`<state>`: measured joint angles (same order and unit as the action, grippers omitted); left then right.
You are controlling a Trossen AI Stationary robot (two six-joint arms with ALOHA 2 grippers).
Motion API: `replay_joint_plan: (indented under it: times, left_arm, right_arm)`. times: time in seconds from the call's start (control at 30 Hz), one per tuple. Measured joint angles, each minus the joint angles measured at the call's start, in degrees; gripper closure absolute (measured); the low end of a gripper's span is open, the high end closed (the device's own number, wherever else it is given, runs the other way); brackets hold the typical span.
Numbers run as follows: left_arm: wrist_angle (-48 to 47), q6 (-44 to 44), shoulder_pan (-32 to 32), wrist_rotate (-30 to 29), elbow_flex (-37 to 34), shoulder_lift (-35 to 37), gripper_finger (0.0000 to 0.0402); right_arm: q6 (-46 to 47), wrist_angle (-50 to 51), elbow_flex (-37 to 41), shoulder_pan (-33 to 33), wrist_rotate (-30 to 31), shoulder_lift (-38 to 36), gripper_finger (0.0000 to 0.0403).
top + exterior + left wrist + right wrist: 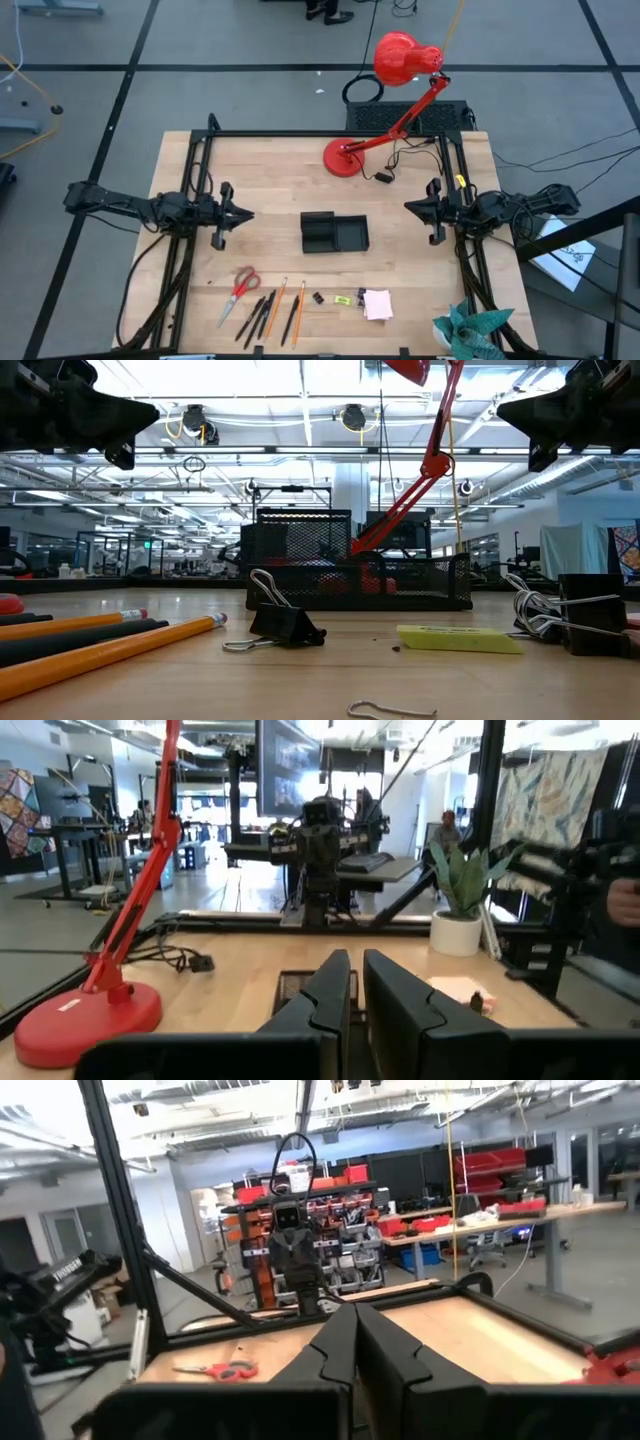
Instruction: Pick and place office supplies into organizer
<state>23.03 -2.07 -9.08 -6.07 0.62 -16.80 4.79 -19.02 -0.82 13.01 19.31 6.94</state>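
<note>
A: Both arms hang above the bench, well apart from everything. The left gripper has its jaws slightly open with nothing between them, as its wrist view shows, and the right gripper is clenched and empty.

B: So nothing is picked yet. What lies nearest to the left jaws?

A: The red-handled scissors, below and toward the front edge of the bench. Beside them the pencils lie close together, some touching. I think this is the first risk: jaws that come down on one pencil may push its neighbours or take two at once.

B: And on the right side?

A: Toward the front edge from the right jaws are a black binder clip, a yellow-green eraser and the pink sticky-note pad. They are flat and low, so the jaws could scrape the bench or slide off them. I judge the pad the hardest to lift.

B: And the organizer?

A: It sits between the two grippers, in the middle of the bench. It looks light; a long pencil released at an angle may tip over its wall.

B: Further away?

A: The red lamp, behind the organizer. Its cable lies near the right arm, which could catch it.
</note>
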Motion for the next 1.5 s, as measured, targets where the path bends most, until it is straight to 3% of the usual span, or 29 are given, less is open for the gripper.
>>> replay_joint_plan:
  times: [0.2, 0.33, 0.63, 0.73, 1.1, 1.5]
  left_arm:
    - [1.94, 2.35, -0.02, -1.23, 0.0, -0.06, 0.036]
    - [3.76, 7.85, -0.04, 1.32, 0.0, -0.07, 0.036]
    - [3.21, 8.51, -0.02, -0.59, 0.0, -0.07, 0.0397]
    - [1.93, 7.98, -0.02, -0.61, 0.0, -0.08, 0.0392]
    - [1.08, 1.71, 0.0, -0.74, 0.0, -0.07, 0.0398]
    - [1.07, 0.23, 0.0, -4.55, 0.0, -0.07, 0.0366]
  right_arm:
    - [-7.24, -3.86, -0.01, 0.03, -0.35, 0.05, 0.0399]
    - [-10.66, -4.26, -0.54, 1.37, -7.87, 0.88, 0.0402]
    - [-6.79, -4.33, -2.56, 8.92, -9.06, 9.57, 0.0399]
    - [-5.36, -4.03, -3.86, 12.48, -8.63, 14.67, 0.0396]
    - [-4.48, -3.05, -21.06, 26.01, 2.12, 41.35, 0.0375]
    - [3.92, 20.84, -48.88, 37.81, 20.49, 67.95, 0.0275]
